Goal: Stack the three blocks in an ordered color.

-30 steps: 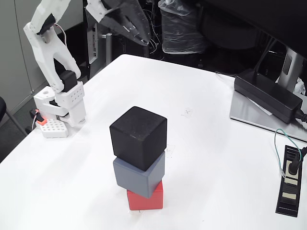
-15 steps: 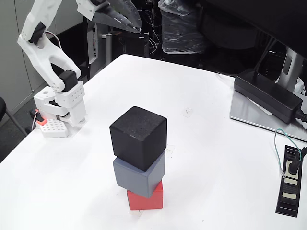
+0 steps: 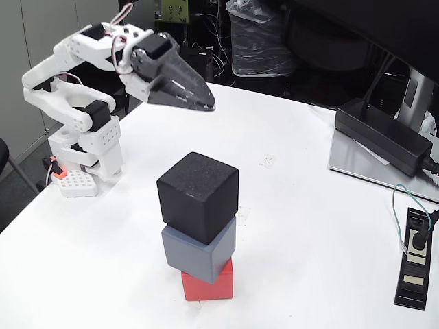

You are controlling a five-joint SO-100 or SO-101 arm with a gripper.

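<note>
In the fixed view the three blocks stand as one tower near the table's front middle. A red block (image 3: 207, 283) is at the bottom, a grey block (image 3: 199, 251) sits on it, and a black block (image 3: 197, 196) tops it, turned a little and overhanging to the left. My gripper (image 3: 208, 105) hangs above the table to the upper left of the tower, well apart from it. Its dark fingers (image 3: 185, 89) lie together with nothing between them.
The arm's white base (image 3: 96, 147) is clamped at the table's left edge, next to a small white perforated brick (image 3: 77, 183) with an orange tab. At right are a black power brick (image 3: 381, 136) on a grey monitor base and a black power strip (image 3: 413, 257).
The arm has folded down. My gripper dropped from the top of the picture to just over the table's far left part. The tower has not moved.
</note>
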